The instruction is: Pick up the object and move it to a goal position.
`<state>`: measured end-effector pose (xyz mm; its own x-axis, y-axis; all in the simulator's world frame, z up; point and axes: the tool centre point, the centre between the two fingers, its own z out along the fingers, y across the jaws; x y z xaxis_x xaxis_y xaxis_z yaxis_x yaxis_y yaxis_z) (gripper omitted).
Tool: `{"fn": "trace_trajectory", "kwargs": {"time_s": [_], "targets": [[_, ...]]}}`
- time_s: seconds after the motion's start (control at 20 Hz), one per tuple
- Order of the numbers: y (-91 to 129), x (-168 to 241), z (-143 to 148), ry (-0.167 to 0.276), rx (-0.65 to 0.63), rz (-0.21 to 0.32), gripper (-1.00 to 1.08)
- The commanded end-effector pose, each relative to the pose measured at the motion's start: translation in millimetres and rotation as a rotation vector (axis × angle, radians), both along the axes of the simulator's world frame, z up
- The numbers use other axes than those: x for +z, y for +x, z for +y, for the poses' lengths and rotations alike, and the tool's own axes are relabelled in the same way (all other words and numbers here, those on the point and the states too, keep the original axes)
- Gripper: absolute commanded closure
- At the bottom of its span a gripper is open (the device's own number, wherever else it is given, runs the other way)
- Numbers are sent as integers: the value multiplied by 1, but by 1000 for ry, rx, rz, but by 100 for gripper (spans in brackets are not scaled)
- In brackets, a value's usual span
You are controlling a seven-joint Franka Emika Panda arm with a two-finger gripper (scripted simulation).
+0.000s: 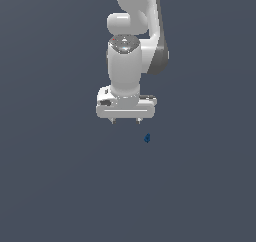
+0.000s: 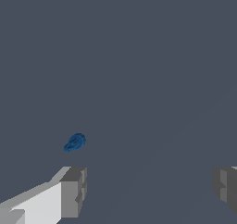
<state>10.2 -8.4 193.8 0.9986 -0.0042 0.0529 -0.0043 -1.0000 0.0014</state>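
The exterior view shows part of the white arm (image 1: pixel 131 46) hanging down from the top of the picture, with the end effector (image 1: pixel 125 120) at its lower end. Its 2 short fingertips (image 1: pixel 112 120) point down and stand well apart, so the end effector is open and holds nothing. The object (image 1: pixel 147 138) lies on the plain dark grey bench (image 1: pixel 50 186), just below the end effector and slightly toward the exterior view's right, beyond the nearer fingertip. It is apart from both fingertips. From this view it is only a small dark blue speck, far smaller than the end effector, and its shape cannot be made out.

The wrist view shows none of the arm. It shows only the 2 grey finger pads (image 2: pixel 74 190) of the end effector (image 2: pixel 148 188), with a wide gap of bare bench (image 2: pixel 139 56) between them, which confirms the open state. One finger shows its white body and grey blocky pad; the other is cut off by the picture's edge. Here the object (image 2: pixel 75 142) is larger and clearer: a lumpy, uneven blob, longer than it is wide, lying tilted, in 2 shades of blue with a darker end. It sits near the fuller-seen pad, not touching it, and outside the gap between the pads rather than in it.
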Motion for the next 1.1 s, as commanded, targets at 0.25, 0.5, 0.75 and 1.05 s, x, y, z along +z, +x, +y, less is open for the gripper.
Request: {"fn": "trace_trajectory", "kwargs": {"time_s": [0.25, 0.5, 0.75, 1.05], "targets": [[-4, -7, -9, -5, 1, 21, -92], [-10, -13, -21, -9, -7, 45, -92], [-9, -14, -18, -9, 6, 43, -92], [-9, -23, -7, -14, 83, 46, -92]]}}
